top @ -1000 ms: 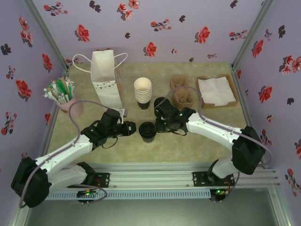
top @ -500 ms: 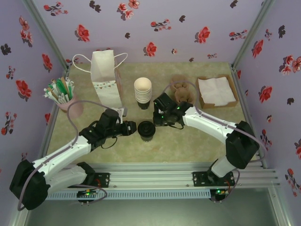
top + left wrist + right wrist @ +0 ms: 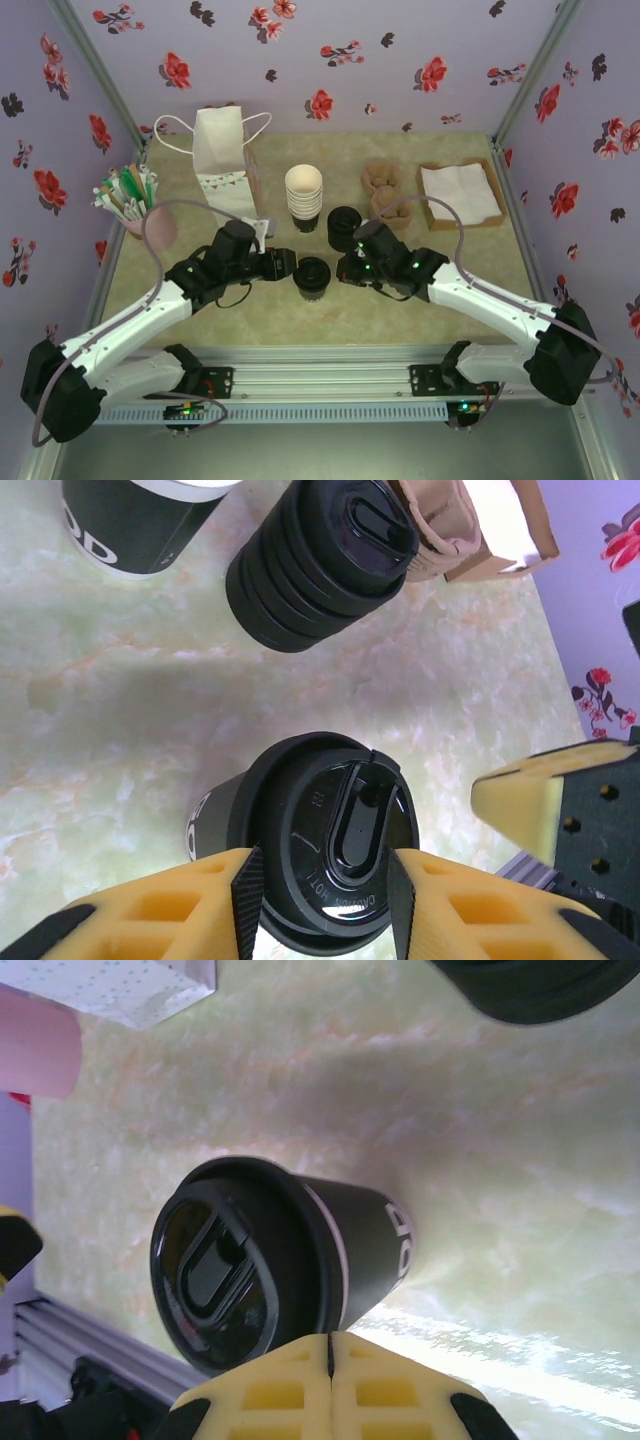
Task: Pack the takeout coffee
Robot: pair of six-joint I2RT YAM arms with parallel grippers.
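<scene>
A pale green, marble-patterned table (image 3: pixel 330 320) carries seven things. Along the back, from left to right, stand a pink cup (image 3: pixel 160 228) stuffed with green and white sticks, an upright white paper bag (image 3: pixel 225 165) with cord handles, a stack of cream-rimmed paper cups (image 3: pixel 304 195), a small heap of brown cardboard pieces (image 3: pixel 383 180), and a shallow cardboard tray (image 3: pixel 432 205) of white napkins in the back right corner. A squat stack of black lids (image 3: pixel 345 222) sits just right of the cup stack and a little forward. The takeout coffee (image 3: pixel 312 278), a dark cup with its black lid on, stands upright near the middle, forward of both stacks and apart from them.
</scene>
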